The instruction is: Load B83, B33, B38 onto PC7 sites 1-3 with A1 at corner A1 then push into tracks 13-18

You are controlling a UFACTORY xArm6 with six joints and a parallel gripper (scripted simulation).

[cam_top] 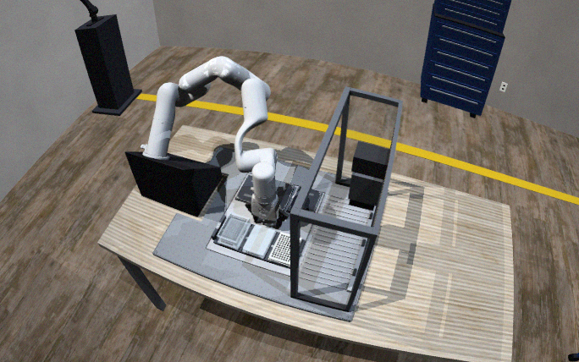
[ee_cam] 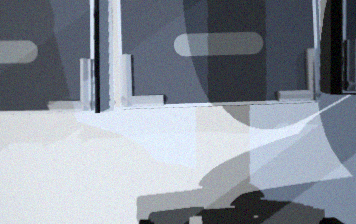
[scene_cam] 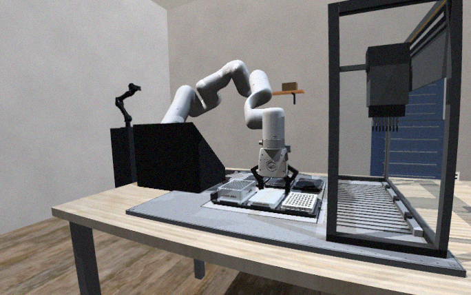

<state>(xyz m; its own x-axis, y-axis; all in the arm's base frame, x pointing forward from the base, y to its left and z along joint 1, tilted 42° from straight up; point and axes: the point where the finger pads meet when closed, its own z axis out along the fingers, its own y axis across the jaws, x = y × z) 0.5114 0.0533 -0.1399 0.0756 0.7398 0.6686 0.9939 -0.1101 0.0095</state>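
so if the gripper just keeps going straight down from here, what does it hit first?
Probably the middle white plate on the dark carrier: the open gripper points down with fingertips straddling its far edge. Depth is unclear.

The top view looks steeply down from high up; the exterior view sits low beside the table (scene_cam: 104,222); both share the arm. The wrist view looks close down.
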